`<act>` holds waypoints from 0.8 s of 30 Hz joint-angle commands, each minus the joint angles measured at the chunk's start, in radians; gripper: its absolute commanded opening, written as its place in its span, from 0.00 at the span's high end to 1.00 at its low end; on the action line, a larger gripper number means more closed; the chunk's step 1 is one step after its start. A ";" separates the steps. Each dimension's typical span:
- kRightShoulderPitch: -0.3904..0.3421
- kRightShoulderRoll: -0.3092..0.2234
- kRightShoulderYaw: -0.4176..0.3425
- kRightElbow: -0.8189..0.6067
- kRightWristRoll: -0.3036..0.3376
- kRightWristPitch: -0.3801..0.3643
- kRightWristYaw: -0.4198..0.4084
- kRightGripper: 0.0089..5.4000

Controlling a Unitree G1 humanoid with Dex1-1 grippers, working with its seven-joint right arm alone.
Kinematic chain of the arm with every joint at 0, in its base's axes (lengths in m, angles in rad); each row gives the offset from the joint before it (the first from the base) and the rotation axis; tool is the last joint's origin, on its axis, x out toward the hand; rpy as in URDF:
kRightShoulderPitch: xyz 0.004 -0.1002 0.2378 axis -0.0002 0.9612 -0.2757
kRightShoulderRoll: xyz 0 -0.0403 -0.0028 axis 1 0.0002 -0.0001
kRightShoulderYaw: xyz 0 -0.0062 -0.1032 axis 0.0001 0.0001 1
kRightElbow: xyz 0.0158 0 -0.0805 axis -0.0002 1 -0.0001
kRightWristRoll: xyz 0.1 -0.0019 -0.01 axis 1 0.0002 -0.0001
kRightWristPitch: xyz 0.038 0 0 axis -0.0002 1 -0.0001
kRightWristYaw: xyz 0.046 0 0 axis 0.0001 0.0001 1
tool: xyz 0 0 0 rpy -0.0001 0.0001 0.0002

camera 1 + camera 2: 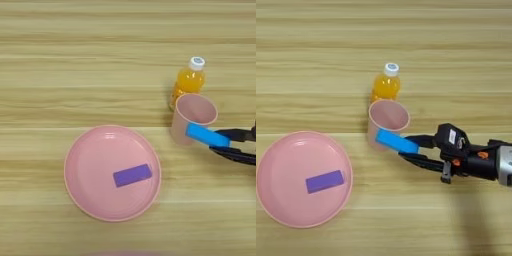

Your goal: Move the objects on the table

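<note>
On my far left sits the large pink plate, with the purple block lying flat on it, a little right of its middle. Further right, well apart from the plate, the pale pink cup stands upright on the worktop, mouth open, and just behind it is the orange juice bottle with its white cap. Right of the cup comes my hand, reaching in from the right. My two black fingers are pinched on the blue block, which I hold at its right end; its free end pokes left across the cup's front wall, below the rim. I cannot tell whether it touches the cup.

My grip catches only one end, so the block could pivot or slip out. If I push further left at this height, the block may shove the cup over, or knock it into the bottle.
</note>
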 commanded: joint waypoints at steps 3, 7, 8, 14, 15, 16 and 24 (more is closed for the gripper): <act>-0.037 -0.047 0.007 0.003 -0.028 -0.046 -0.038 0.74; -0.045 -0.038 0.033 0.031 -0.044 -0.054 -0.043 0.74; -0.048 -0.036 0.039 0.039 -0.046 -0.054 -0.043 0.74; -0.071 -0.029 0.078 0.087 -0.057 -0.053 -0.048 0.74; -0.075 -0.027 0.083 0.095 -0.054 -0.050 -0.046 0.74; -0.079 -0.025 0.089 0.103 -0.053 -0.048 -0.045 0.74; -0.127 -0.012 0.125 0.197 -0.068 -0.057 -0.049 0.74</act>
